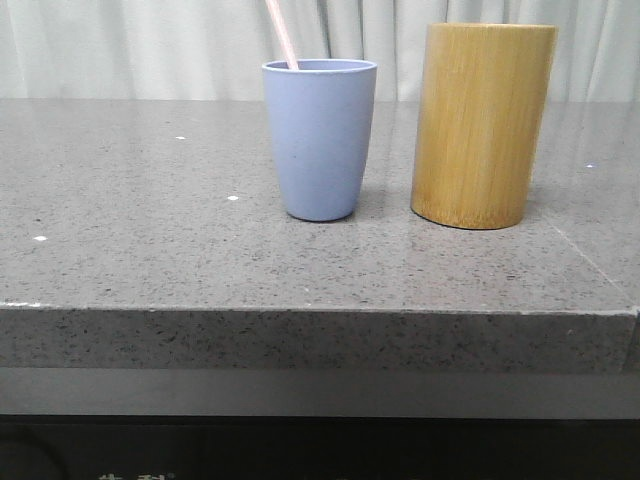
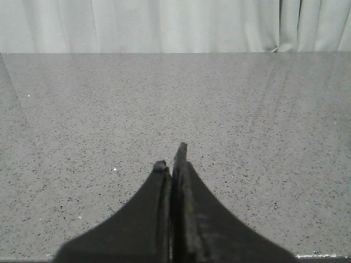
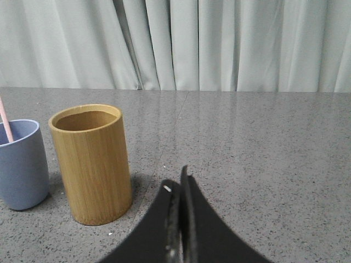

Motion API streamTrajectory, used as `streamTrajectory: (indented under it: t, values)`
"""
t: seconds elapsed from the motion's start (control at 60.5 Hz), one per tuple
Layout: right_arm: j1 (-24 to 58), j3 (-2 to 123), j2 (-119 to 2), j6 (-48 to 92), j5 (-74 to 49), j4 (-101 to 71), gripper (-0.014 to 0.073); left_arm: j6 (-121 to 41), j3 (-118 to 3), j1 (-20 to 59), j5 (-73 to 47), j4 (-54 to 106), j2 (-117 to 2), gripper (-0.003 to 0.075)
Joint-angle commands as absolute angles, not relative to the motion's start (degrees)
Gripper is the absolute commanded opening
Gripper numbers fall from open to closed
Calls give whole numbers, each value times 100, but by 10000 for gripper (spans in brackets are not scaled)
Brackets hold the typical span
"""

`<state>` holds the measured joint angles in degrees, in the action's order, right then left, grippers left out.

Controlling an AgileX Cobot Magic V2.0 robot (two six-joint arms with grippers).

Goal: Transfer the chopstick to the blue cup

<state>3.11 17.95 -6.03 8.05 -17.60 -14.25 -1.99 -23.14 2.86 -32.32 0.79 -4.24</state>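
The blue cup (image 1: 320,140) stands upright on the grey stone table, and a pale pink chopstick (image 1: 282,34) leans out of it up and to the left. The cup (image 3: 20,164) and the chopstick (image 3: 5,121) also show in the right wrist view. My left gripper (image 2: 171,159) is shut and empty, low over bare table, with no task object in its view. My right gripper (image 3: 179,181) is shut and empty, to the right of the bamboo holder and apart from it. Neither gripper shows in the front view.
A taller yellow-brown bamboo cylinder holder (image 1: 484,125) stands just right of the blue cup; it looks empty in the right wrist view (image 3: 91,162). The table's front edge (image 1: 320,310) runs across the front view. Pale curtains (image 3: 219,44) hang behind the table.
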Motion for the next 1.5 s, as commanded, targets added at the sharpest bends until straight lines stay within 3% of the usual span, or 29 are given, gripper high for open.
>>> streamTrajectory:
  t: [0.0,0.38,0.546,0.976,1.488]
  values:
    - [275,1941,-656,872,-1260,-1476,-88,-164,-2445,287,-2741,116,-486,-19]
    - [275,1941,-656,872,-1260,-1476,-88,-164,-2325,287,-2588,167,-423,-19]
    - [275,1941,-656,872,-1260,-1476,-88,-164,-1696,117,-2125,416,212,-19]
    - [275,1941,-662,872,-1279,-1476,-88,-164,77,91,-409,879,173,-19]
    - [275,1941,-662,872,-1279,-1476,-88,-164,58,91,-643,907,173,-19]
